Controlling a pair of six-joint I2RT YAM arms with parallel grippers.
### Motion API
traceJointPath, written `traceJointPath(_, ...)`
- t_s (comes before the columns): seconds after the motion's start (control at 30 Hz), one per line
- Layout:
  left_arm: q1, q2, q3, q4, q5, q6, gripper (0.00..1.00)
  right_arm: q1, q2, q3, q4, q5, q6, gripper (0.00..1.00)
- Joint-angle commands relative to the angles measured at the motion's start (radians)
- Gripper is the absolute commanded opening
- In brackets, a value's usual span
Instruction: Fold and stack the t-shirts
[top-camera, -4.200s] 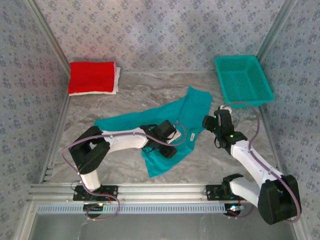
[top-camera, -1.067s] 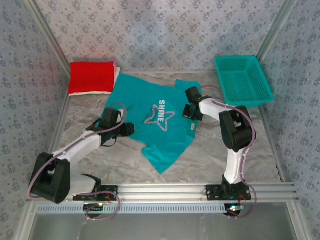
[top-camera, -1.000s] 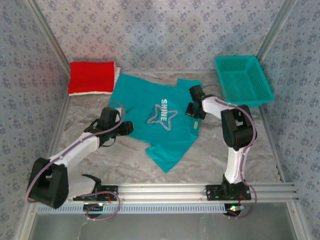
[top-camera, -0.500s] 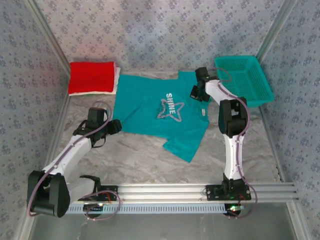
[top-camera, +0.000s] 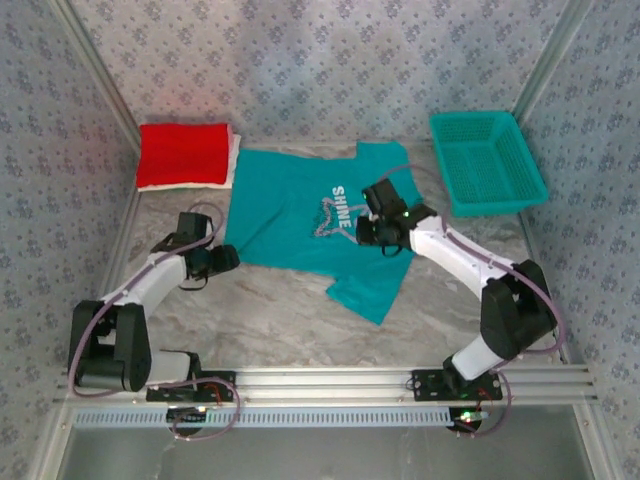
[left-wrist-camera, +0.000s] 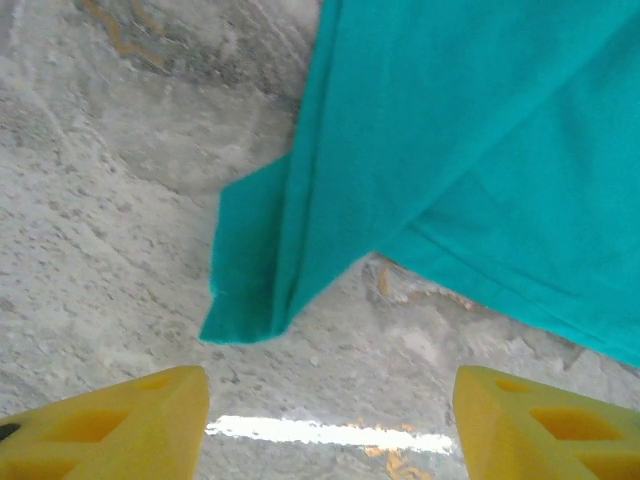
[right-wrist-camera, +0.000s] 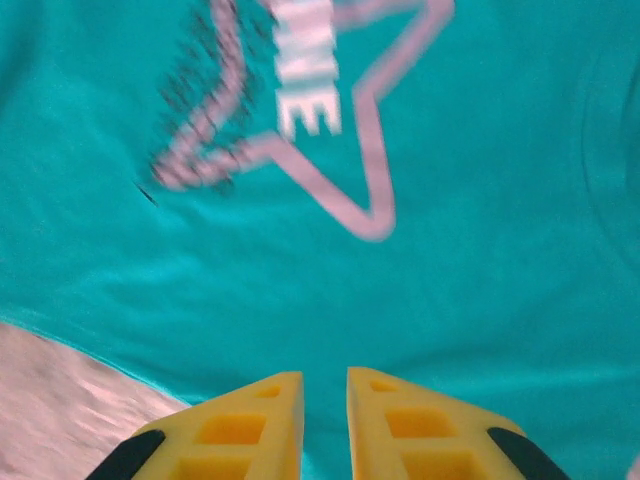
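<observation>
The teal t-shirt (top-camera: 300, 215) lies spread flat mid-table, its white "SHINE" star print (top-camera: 338, 205) facing up. In the left wrist view its folded-over corner (left-wrist-camera: 262, 285) rests on the marble just ahead of my fingers. My left gripper (top-camera: 227, 260) (left-wrist-camera: 328, 390) sits at the shirt's near left edge, open, with bare table between the jaws. My right gripper (top-camera: 363, 220) (right-wrist-camera: 325, 385) hovers over the print, jaws a narrow gap apart and nothing between them. A folded red t-shirt (top-camera: 182, 153) lies on a folded white one (top-camera: 233, 158) at the back left.
A teal mesh basket (top-camera: 487, 160) stands at the back right. Patterned walls close in the marble table (top-camera: 270, 310) on three sides, and a metal rail (top-camera: 330, 380) runs along the near edge.
The teal shirt was carried back and laid flat. The right gripper left the shirt's far right corner, came over the print and is now only slightly open. The left gripper moved left to the near left edge.
</observation>
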Motion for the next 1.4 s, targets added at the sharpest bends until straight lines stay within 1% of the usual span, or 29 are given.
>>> traceJointPath(0.0,0.014,0.047,0.053,-0.030,0.019,0.044,0.63,0.038,-0.020,-0.091,-0.009,0.006,0.057,0.21)
traceJointPath(0.03,0.020,0.068,0.061,-0.034,0.018,0.054,0.61,0.059,-0.018,-0.104,-0.019,0.008,0.061,0.21)
traceJointPath(0.17,0.055,0.125,0.077,-0.025,0.019,0.073,0.46,0.110,0.009,-0.141,-0.039,0.012,0.082,0.21)
traceJointPath(0.23,0.070,0.141,0.083,-0.022,0.023,0.074,0.43,0.114,0.021,-0.168,-0.026,-0.005,0.097,0.21)
traceJointPath(0.27,0.076,0.147,0.086,-0.019,0.027,0.076,0.38,0.114,0.028,-0.183,-0.018,-0.014,0.099,0.21)
traceJointPath(0.33,0.087,0.157,0.090,-0.019,0.029,0.081,0.24,0.115,0.041,-0.200,-0.019,-0.023,0.102,0.20)
traceJointPath(0.37,0.095,0.159,0.093,-0.020,0.035,0.084,0.20,0.119,0.044,-0.211,-0.018,-0.022,0.102,0.20)
traceJointPath(0.57,0.132,0.132,0.097,-0.016,0.060,0.084,0.02,0.107,0.037,-0.287,-0.049,-0.028,0.156,0.20)
traceJointPath(0.6,0.137,0.126,0.099,-0.017,0.061,0.084,0.00,0.101,0.031,-0.296,-0.055,-0.026,0.161,0.20)
traceJointPath(0.73,0.148,0.103,0.106,-0.032,0.059,0.077,0.00,0.068,-0.001,-0.331,-0.073,-0.026,0.165,0.19)
traceJointPath(0.77,0.148,0.103,0.109,-0.038,0.059,0.078,0.03,0.060,-0.004,-0.340,-0.074,-0.026,0.165,0.20)
traceJointPath(0.8,0.148,0.104,0.109,-0.040,0.061,0.078,0.15,0.051,-0.006,-0.347,-0.093,-0.025,0.165,0.20)
traceJointPath(0.83,0.150,0.106,0.108,-0.043,0.061,0.079,0.24,0.037,-0.006,-0.353,-0.115,-0.022,0.165,0.19)
traceJointPath(0.87,0.149,0.109,0.108,-0.047,0.073,0.079,0.32,0.022,-0.008,-0.362,-0.123,-0.018,0.162,0.19)
traceJointPath(0.9,0.147,0.116,0.108,-0.049,0.100,0.084,0.37,0.009,-0.013,-0.371,-0.122,-0.018,0.159,0.19)
traceJointPath(0.97,0.136,0.129,0.092,-0.055,0.174,0.079,0.38,-0.016,-0.021,-0.386,-0.103,-0.024,0.160,0.19)
traceJointPath(1.03,0.106,0.131,0.060,-0.051,0.209,0.065,0.38,-0.021,-0.026,-0.376,-0.094,-0.025,0.157,0.19)
traceJointPath(1.1,0.071,0.108,0.017,-0.035,0.212,0.044,0.39,-0.021,-0.023,-0.367,-0.089,-0.008,0.152,0.20)
traceJointPath(1.17,0.048,0.085,-0.015,-0.030,0.217,0.030,0.41,-0.029,-0.013,-0.362,-0.107,-0.016,0.155,0.20)
traceJointPath(1.2,0.042,0.078,-0.025,-0.033,0.218,0.022,0.42,-0.038,-0.010,-0.363,-0.110,-0.019,0.155,0.19)
traceJointPath(1.23,0.038,0.075,-0.034,-0.032,0.231,0.016,0.45,-0.049,-0.009,-0.366,-0.112,-0.025,0.156,0.19)
traceJointPath(1.3,0.031,0.090,-0.041,-0.029,0.274,0.011,0.46,-0.066,-0.010,-0.373,-0.101,-0.033,0.154,0.19)
traceJointPath(1.37,0.020,0.103,-0.043,-0.031,0.261,0.013,0.46,-0.073,-0.009,-0.365,-0.095,-0.038,0.149,0.19)
